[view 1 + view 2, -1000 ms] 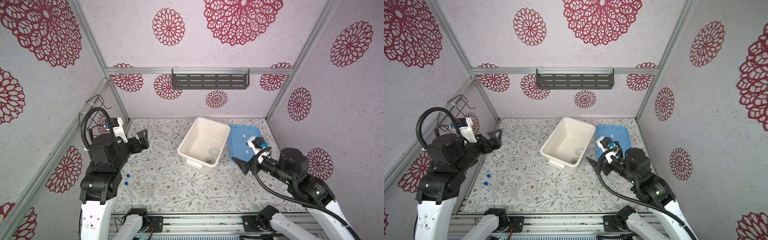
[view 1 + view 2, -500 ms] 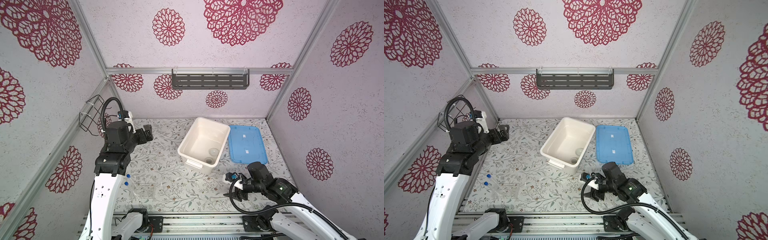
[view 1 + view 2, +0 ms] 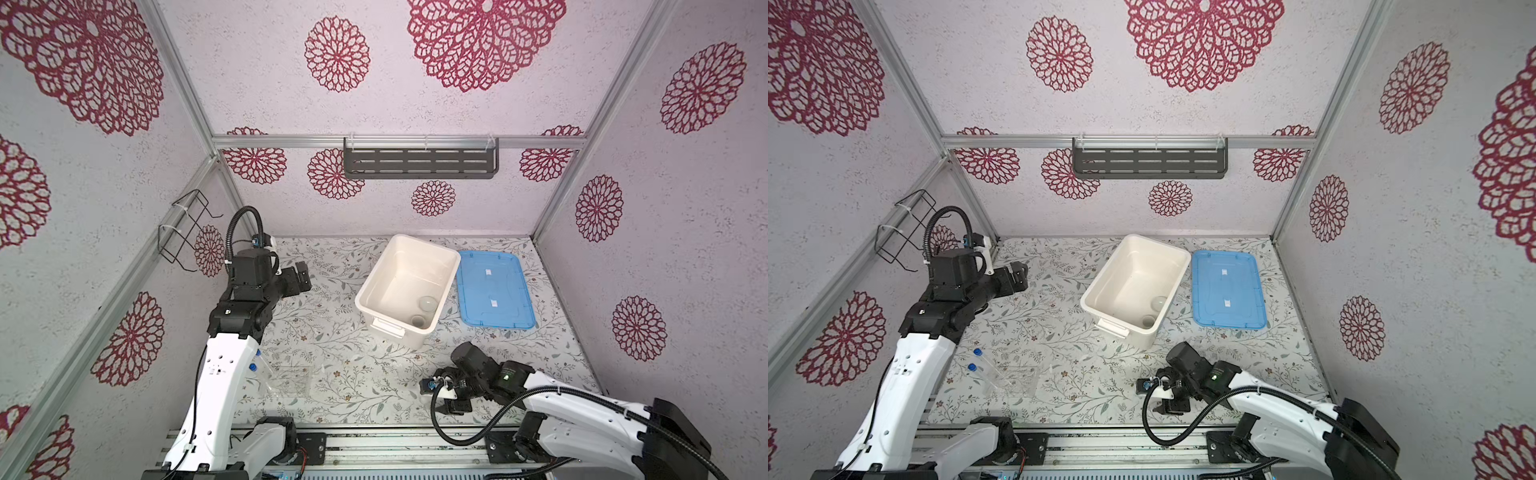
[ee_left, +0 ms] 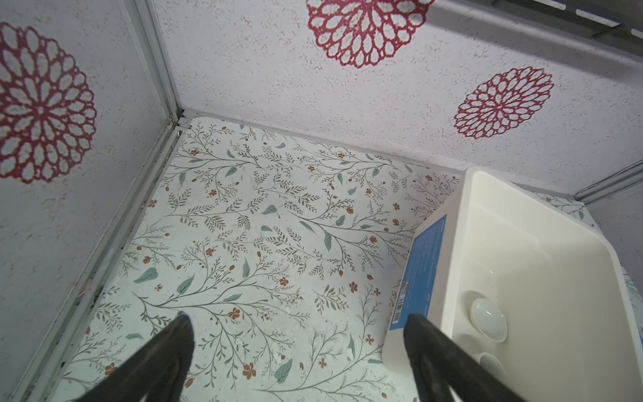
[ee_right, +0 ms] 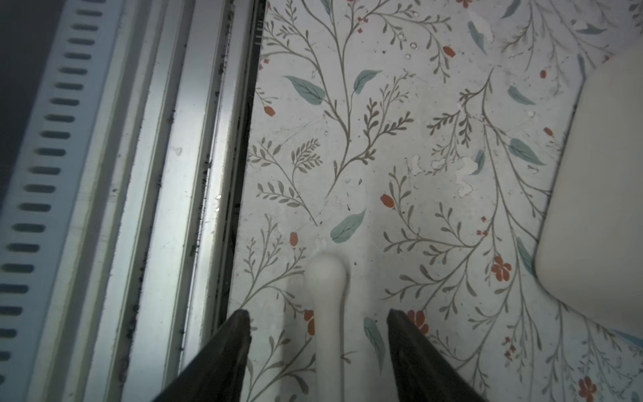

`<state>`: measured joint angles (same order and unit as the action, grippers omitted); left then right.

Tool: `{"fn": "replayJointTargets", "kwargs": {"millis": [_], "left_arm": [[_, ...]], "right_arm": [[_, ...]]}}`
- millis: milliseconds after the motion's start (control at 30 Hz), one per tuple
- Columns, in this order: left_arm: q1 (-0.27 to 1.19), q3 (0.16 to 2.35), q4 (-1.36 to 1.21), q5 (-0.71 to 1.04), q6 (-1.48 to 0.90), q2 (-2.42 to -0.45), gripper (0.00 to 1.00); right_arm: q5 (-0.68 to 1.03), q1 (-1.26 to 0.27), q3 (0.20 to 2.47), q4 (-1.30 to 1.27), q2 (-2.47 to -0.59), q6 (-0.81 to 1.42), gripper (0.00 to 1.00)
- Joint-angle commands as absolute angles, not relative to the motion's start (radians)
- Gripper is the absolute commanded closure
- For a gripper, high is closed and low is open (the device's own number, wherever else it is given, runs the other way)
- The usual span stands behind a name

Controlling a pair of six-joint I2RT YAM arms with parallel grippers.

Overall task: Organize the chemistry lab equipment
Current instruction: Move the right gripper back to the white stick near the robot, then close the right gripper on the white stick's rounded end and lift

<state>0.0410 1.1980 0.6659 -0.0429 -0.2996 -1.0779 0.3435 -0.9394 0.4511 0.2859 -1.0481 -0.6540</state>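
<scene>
- Done so far, as I judge it: one white bowl and a second bowl lie side by side in the near corner of the big white tub.
- In hand: the white pestle lies flat on the worktop near its front edge. The right tool is low over it, jaws partly apart and astride the shaft with a gap on each side. Nothing is gripped yet.
- Left tool: jaws wide and empty, raised over the rear left of the worktop, well to the left of the tub.
- Left to do, by my reading: grip and stow the pestle, then deal with the glassware at front left.
- There one blue-capped tube and a second tube lie flat, side by side, bodies running toward the clear rack. I cannot tell whether they touch it; neither stands in it.
- The flat blue lid lies on the worktop just beside the tub, which stands uncovered.
- Count: bowls 2, tubes 2, rack 1, pestle 1, tub 1, lid 1.
</scene>
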Motion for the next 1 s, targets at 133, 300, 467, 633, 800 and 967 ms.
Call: {"fn": "replayJointTargets", "kwargs": {"millis": [133,300,467,633,800,967], "left_arm": [[0.035,1.166,0.659,-0.03,-0.31,-1.037,0.03],[0.035,1.152,0.675,-0.018,-0.321,-1.014,0.03],[0.035,1.138,0.692,-0.014,-0.324,-0.996,0.03],[0.036,1.132,0.693,0.001,-0.337,-0.994,0.03],[0.035,1.132,0.707,-0.003,-0.334,-0.987,0.03],[0.036,1.132,0.717,-0.007,-0.324,-0.982,0.03]], "right_arm": [[0.316,-0.949,0.505,0.21,-1.177,-0.741,0.35],[0.297,-0.958,0.537,0.287,-1.258,-0.8,0.39],[0.298,-0.971,0.573,0.32,-1.321,-0.813,0.49],[0.33,-0.995,0.639,0.417,-1.421,-0.842,0.54],[0.32,-1.0,0.646,0.414,-1.434,-0.815,0.61],[0.265,-0.997,0.574,0.35,-1.351,-0.793,0.65]]}}
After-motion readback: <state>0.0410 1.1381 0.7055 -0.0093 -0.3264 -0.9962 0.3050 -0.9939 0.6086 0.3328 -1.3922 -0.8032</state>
